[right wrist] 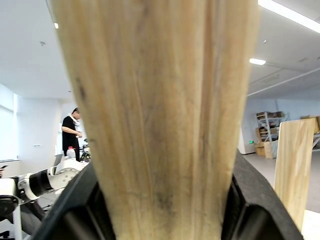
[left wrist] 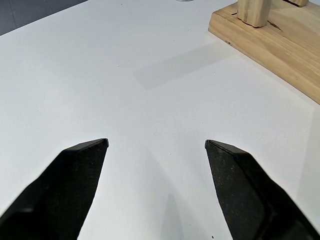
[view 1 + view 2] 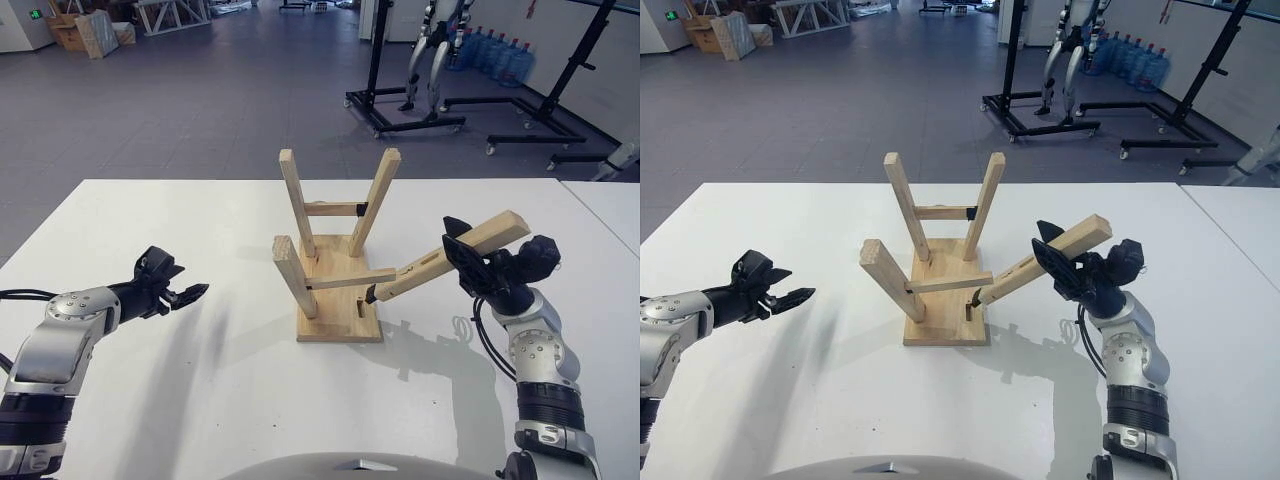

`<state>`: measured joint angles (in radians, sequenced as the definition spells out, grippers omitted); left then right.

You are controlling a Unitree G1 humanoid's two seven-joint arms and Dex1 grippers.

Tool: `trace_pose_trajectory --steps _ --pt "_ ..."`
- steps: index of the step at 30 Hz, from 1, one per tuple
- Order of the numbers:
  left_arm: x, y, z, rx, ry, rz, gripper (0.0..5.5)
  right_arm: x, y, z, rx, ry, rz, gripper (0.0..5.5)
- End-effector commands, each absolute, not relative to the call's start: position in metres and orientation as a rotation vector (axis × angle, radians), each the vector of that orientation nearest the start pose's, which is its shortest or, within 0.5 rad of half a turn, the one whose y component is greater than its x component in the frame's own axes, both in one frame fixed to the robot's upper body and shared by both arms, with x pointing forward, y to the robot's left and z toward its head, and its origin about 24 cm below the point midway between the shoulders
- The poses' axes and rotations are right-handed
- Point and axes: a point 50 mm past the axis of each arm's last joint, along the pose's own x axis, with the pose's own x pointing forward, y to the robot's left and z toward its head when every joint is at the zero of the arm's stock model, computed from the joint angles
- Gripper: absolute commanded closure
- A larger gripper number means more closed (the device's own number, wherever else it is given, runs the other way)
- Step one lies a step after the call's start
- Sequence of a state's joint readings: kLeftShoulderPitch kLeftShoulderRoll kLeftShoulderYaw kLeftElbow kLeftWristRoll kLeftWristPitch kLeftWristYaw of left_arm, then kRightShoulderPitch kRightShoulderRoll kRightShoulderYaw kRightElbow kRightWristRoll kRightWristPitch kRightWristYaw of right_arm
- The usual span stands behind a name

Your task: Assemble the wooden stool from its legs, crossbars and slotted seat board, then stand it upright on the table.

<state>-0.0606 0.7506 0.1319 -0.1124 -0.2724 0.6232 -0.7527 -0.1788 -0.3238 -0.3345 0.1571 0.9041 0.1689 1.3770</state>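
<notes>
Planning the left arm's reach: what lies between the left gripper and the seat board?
Nothing: bare table between left gripper and seat board, seen in the left eye view.

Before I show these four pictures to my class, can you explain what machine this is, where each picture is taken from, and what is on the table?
It is a humanoid robot; each arm ends in a two-finger gripper. Two pictures come from its head cameras, looking down at the table; two from wrist cameras. A stool stands upside down: seat board flat, three legs up, the back two joined by a crossbar. The right gripper is shut on the fourth leg, tilted towards the board. The left gripper hangs open, empty.
</notes>
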Motion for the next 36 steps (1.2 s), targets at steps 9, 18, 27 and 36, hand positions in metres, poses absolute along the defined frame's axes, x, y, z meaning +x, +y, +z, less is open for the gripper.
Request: trace_pose_trajectory --steps 9,18,27,36 --pt "0.249 0.266 0.093 0.298 0.509 -0.557 1.95 0.265 -0.217 0.107 0.412 -0.459 1.212 3.45" --pt "0.247 0.26 0.09 0.297 0.507 -0.57 1.95 0.266 -0.215 0.112 0.417 -0.431 1.281 3.45" --pt "0.247 0.258 0.089 0.298 0.504 -0.573 1.95 0.267 -0.216 0.107 0.406 -0.417 1.269 3.45" --pt "0.246 0.254 0.087 0.297 0.503 -0.581 1.95 0.265 -0.214 0.102 0.378 -0.38 1.298 3.45"
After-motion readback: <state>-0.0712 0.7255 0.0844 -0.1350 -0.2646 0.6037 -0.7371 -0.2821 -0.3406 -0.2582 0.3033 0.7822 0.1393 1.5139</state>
